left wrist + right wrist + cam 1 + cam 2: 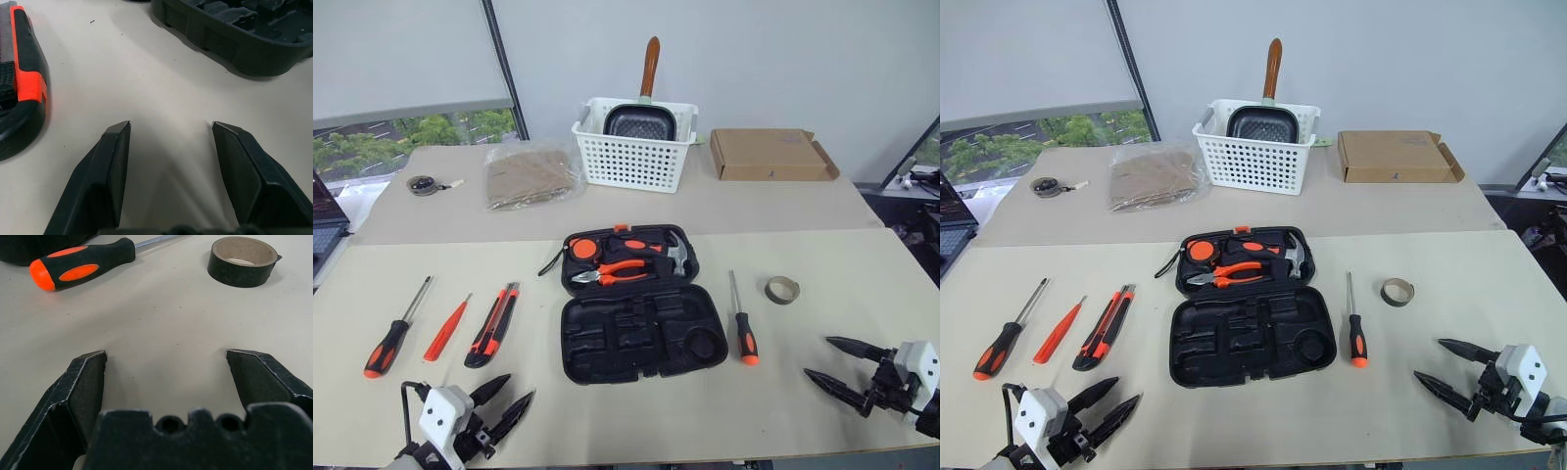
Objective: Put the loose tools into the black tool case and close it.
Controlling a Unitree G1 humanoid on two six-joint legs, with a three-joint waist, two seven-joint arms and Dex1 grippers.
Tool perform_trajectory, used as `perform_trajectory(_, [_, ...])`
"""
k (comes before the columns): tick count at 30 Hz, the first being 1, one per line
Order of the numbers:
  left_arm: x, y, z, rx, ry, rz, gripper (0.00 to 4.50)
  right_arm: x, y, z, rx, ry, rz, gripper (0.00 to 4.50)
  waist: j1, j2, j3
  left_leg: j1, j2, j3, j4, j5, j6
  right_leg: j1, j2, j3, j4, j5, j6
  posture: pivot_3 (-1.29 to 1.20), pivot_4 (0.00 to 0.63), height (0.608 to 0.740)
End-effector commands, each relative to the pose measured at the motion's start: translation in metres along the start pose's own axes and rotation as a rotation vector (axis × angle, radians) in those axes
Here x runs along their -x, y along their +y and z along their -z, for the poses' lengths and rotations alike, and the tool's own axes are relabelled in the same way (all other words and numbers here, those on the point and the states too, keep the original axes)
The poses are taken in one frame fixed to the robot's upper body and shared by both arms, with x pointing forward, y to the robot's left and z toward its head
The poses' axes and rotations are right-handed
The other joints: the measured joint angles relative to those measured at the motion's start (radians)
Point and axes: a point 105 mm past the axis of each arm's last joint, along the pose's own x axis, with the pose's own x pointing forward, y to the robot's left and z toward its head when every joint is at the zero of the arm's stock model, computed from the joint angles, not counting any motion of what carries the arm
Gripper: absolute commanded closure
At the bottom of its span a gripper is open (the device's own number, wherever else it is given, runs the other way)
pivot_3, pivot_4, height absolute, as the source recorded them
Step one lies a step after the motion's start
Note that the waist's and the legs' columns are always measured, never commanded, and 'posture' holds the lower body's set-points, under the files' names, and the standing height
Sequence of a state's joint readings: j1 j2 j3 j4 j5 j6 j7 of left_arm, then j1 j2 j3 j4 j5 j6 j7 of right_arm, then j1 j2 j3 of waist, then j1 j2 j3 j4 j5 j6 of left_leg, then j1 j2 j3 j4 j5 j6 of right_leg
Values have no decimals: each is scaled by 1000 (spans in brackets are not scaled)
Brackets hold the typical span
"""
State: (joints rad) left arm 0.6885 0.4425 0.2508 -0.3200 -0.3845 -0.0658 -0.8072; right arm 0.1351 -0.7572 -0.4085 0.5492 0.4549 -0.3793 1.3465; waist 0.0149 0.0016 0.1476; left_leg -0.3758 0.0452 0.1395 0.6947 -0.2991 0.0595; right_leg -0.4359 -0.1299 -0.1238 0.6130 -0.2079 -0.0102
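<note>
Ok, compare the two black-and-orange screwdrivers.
The left screwdriver lies slanted, left of the case; the right screwdriver lies nearly straight, right of the case. The left screwdriver sits beside the tester; the right screwdriver sits near the tape ring. Both point away from the robot.

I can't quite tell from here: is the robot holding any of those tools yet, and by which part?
Nothing is held. The left gripper and the right gripper both hover open and empty over the table.
</note>
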Motion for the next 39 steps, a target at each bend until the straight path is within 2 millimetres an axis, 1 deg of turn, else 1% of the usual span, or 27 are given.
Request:
perform_trajectory(1, [5, -6, 20, 42, 42, 42, 1648, 3, -1, -2, 21, -3, 3, 49, 0, 0, 0, 0, 0, 0, 0, 0, 0, 0, 0, 0, 0, 0, 0, 0, 150, 700])
perform_trajectory(2, [9, -4, 27, 56, 38, 43, 1648, 2, 0, -4, 28, -5, -2, 49, 0, 1, 0, 0, 0, 0, 0, 0, 0, 0, 0, 0, 0, 0, 0, 0, 150, 700])
perform_trajectory(4, [15, -1, 33, 68, 21, 45, 1648, 1, 0, -8, 37, -7, -9, 49, -2, 2, -1, 0, 0, 0, 0, 0, 0, 0, 0, 0, 0, 0, 0, 0, 150, 700])
perform_trajectory(8, [18, -1, 33, 69, -13, 61, 1648, -1, -2, -16, 50, -15, -24, 49, -8, 7, -4, 1, 1, 1, -1, -2, 0, -1, 0, 0, 0, 0, 0, 0, 150, 700])
perform_trajectory(11, [21, 1, 29, 54, -45, 66, 1648, -5, -3, -22, 66, -30, -57, 49, -12, 9, -5, 1, 1, 2, -1, -2, 0, -1, 0, 0, 0, 0, 0, 0, 150, 700])
perform_trajectory(13, [25, 12, 15, 45, -101, 42, 1648, -14, -2, -38, 74, -78, -91, 49, -14, 9, -5, 1, 1, 2, -1, -2, 0, -1, 1, 0, 0, 0, 0, 0, 150, 700])
perform_trajectory(14, [27, 17, 4, 45, -139, 30, 1648, -20, 0, -48, 79, -104, -124, 49, -16, 8, -5, 1, 1, 2, -1, -2, 0, -1, 1, 0, 1, 0, 0, 0, 150, 700])
perform_trajectory(19, [32, 25, -52, 56, -315, 25, 1648, -43, 10, -89, 88, -206, -238, 49, -16, -1, 0, 0, 4, 2, 1, -2, 0, -3, 0, 0, 1, 0, 0, 0, 150, 700])
perform_trajectory(23, [36, 32, -98, 82, -454, 10, 1648, -66, 27, -121, 96, -295, -345, 49, -7, -3, 2, 0, 4, 2, 1, -2, -1, -2, 0, 0, 0, 0, 0, 0, 150, 700])
perform_trajectory(24, [38, 36, -108, 85, -481, -11, 1648, -72, 32, -129, 101, -314, -377, 49, -4, -4, 2, -1, 4, 2, 1, -2, -1, -3, 0, 0, 0, 0, 0, 0, 150, 700])
perform_trajectory(25, [39, 46, -116, 95, -504, -70, 1648, -78, 39, -137, 111, -334, -415, 49, -3, -4, 2, -1, 3, 2, 1, -2, -1, -2, 0, 0, 0, 1, 0, 0, 150, 700])
perform_trajectory(26, [41, 58, -120, 113, -512, -141, 1648, -83, 45, -144, 119, -351, -447, 49, -1, -4, 2, -1, 3, 2, 1, -2, 0, -2, 0, 0, 0, 1, 0, 0, 150, 700])
perform_trajectory(28, [43, 85, -117, 138, -470, -298, 1648, -91, 55, -156, 132, -376, -503, 49, 0, -4, 2, -2, 3, 2, 0, -1, 2, -1, 1, 0, -1, 3, 4, 0, 150, 700])
perform_trajectory(29, [46, 98, -114, 153, -440, -369, 1648, -94, 59, -162, 142, -390, -524, 49, 1, -4, 2, -3, 3, 1, 0, 2, 6, 0, 1, 0, 0, 5, 5, 0, 150, 700])
perform_trajectory(30, [49, 109, -111, 145, -410, -431, 1648, -98, 62, -167, 149, -402, -539, 49, 0, -4, 2, -4, 3, 1, 0, 2, 6, 0, 1, -1, 0, 5, 5, 0, 150, 700])
perform_trajectory(32, [53, 125, -107, 102, -357, -525, 1648, -102, 65, -174, 160, -418, -555, 49, -1, -4, 2, -4, 3, 1, 0, 3, 5, 0, 4, -1, 0, 7, 1, 0, 150, 700])
perform_trajectory(35, [61, 155, -98, 92, -270, -692, 1648, -109, 72, -187, 175, -441, -603, 49, -2, -6, 1, -5, 2, 2, 1, 3, 5, 0, 5, -1, -1, 7, 1, 0, 150, 700])
perform_trajectory(37, [62, 167, -93, 98, -224, -763, 1648, -112, 75, -191, 185, -449, -617, 49, -2, -7, 1, -5, 2, 2, 1, 3, 5, 0, 5, -2, -1, 7, 2, 0, 150, 700])
perform_trajectory(39, [60, 172, -86, 125, -182, -797, 1648, -113, 75, -192, 187, -448, -619, 49, 1, -7, 1, -5, 2, 2, 1, 1, 0, -1, 6, -2, -1, 7, 2, 0, 150, 700])
